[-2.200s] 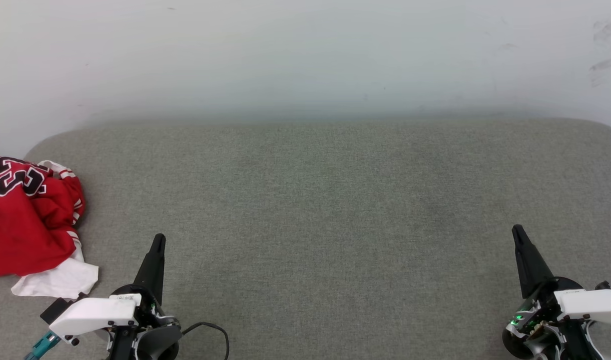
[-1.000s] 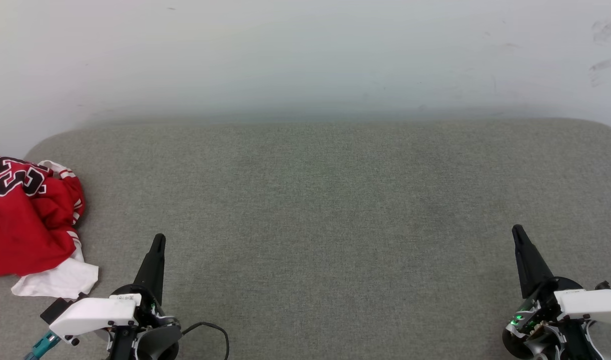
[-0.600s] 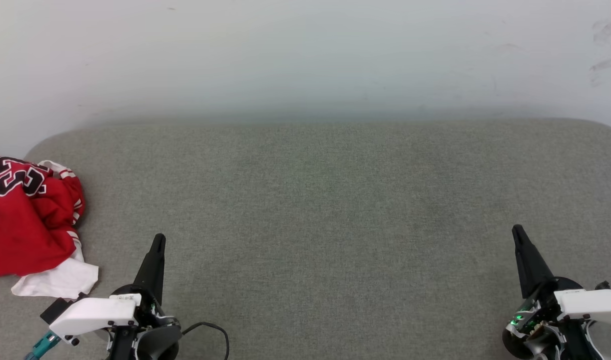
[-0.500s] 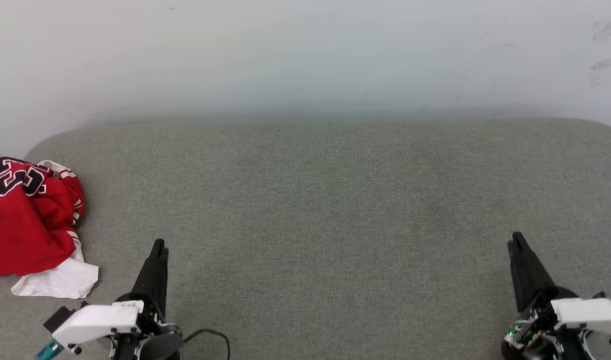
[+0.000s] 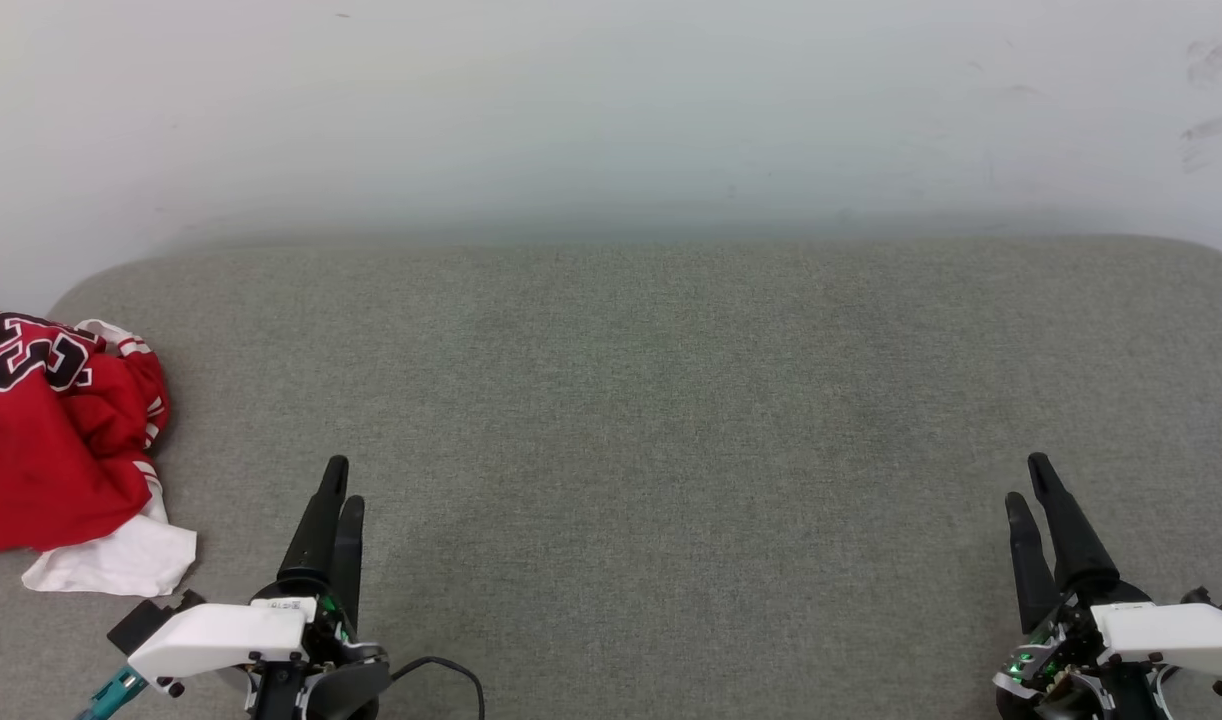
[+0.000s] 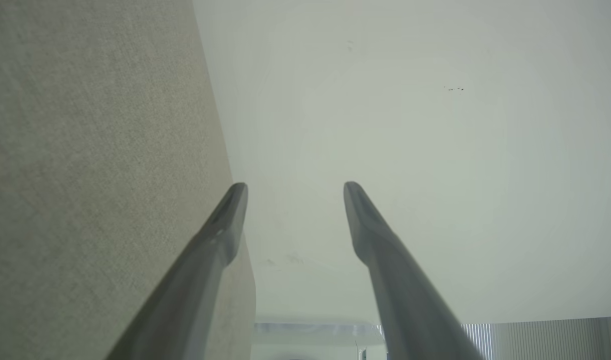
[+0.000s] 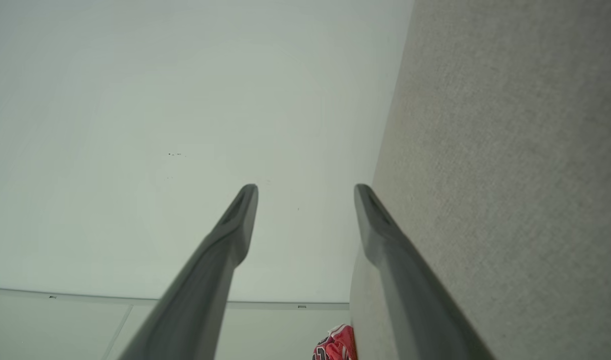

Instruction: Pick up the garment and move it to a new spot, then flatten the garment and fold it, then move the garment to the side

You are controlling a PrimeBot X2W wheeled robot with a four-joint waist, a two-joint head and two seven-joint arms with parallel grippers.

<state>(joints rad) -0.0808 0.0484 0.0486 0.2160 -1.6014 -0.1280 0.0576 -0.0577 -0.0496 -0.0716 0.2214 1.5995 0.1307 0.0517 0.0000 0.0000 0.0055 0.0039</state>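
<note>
The garment (image 5: 56, 450), a red jersey with a white sleeve and black numerals, lies crumpled at the far left edge of the grey padded surface (image 5: 651, 400). A small red part of the garment (image 7: 335, 345) also peeks in at the bottom of the right wrist view. My left gripper (image 5: 342, 483) stands open at the lower left, to the right of the garment and apart from it, with nothing between its fingers. At the lower right my right gripper (image 5: 1027, 480) is open too, empty, far from the garment. In the wrist views the left gripper (image 6: 294, 186) and right gripper (image 7: 305, 187) show spread fingers.
A pale wall (image 5: 611, 110) rises behind the grey surface. A black cable (image 5: 451, 672) loops beside the left wrist. The wide middle of the padded surface lies between the two grippers.
Both grippers have opened: each showed as one closed dark point before, and now two separate fingers show. The garment has not moved.
</note>
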